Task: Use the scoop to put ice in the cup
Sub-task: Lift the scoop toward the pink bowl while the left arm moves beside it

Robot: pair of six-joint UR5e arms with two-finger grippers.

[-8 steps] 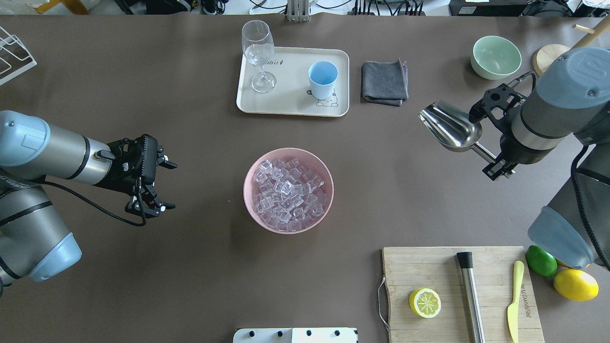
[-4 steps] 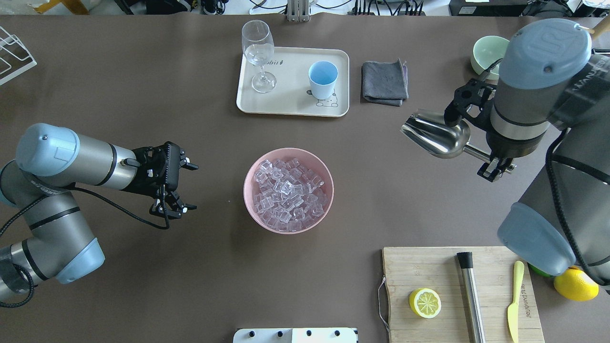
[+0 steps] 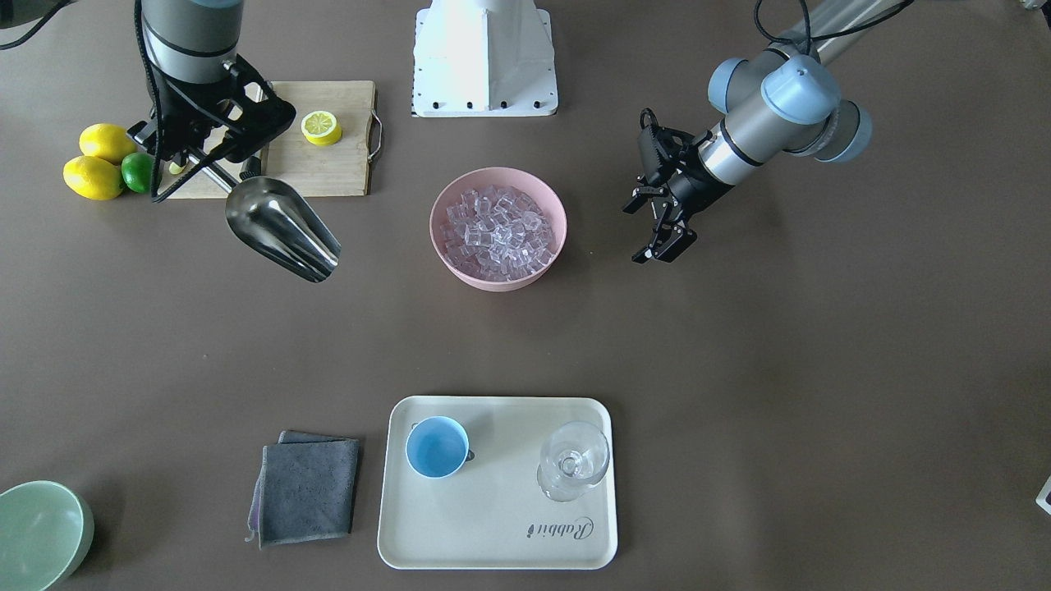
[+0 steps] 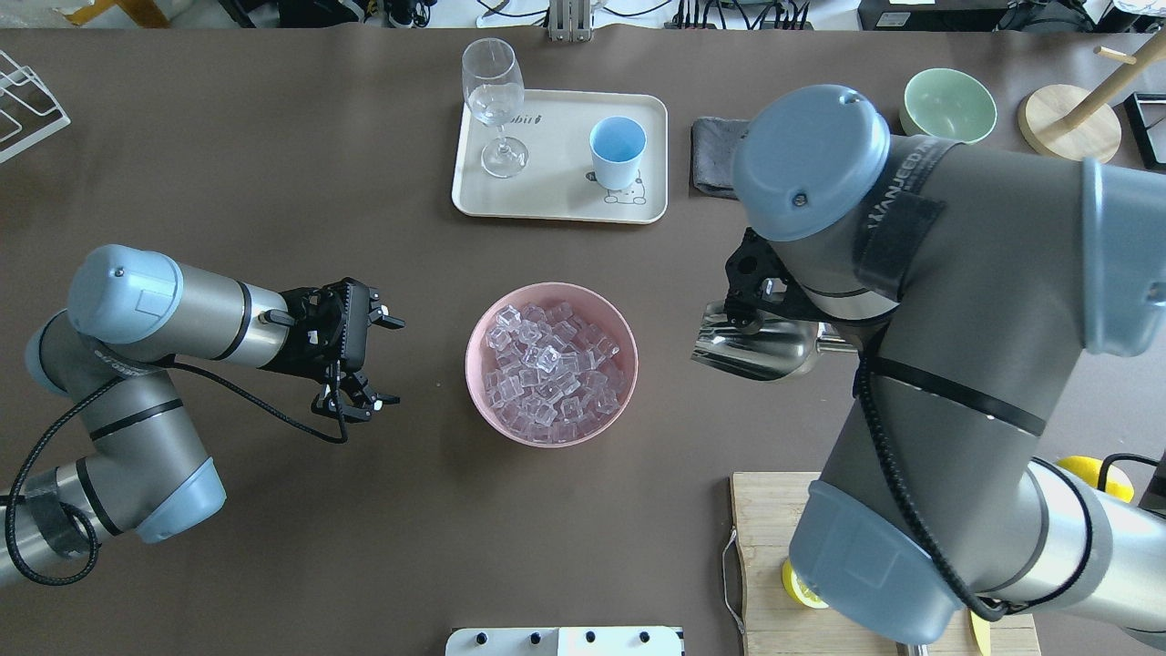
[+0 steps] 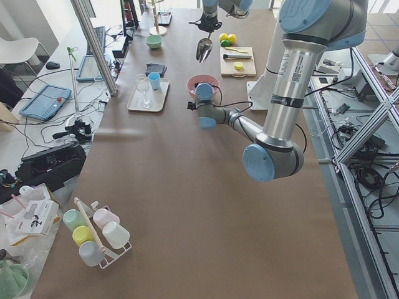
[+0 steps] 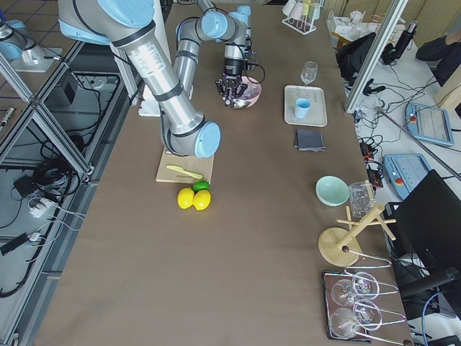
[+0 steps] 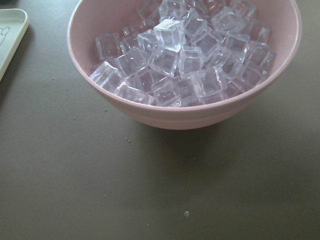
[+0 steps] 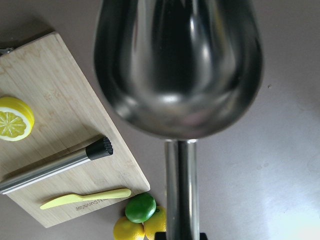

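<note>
2 claws: the left claw (image 4: 397,361) hangs wide open and empty beside the pink bowl (image 4: 468,360) of ice (image 4: 549,369); the right claw (image 3: 195,162) clamps the empty scoop (image 3: 283,226) by its handle; the cup (image 4: 617,150) stands on the tray (image 4: 556,196).

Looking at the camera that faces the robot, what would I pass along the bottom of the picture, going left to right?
From the left: pale green bowl → grey folded cloth → light-blue cup → clear wine glass. The cup and the glass both stand on the cream tray.
</note>
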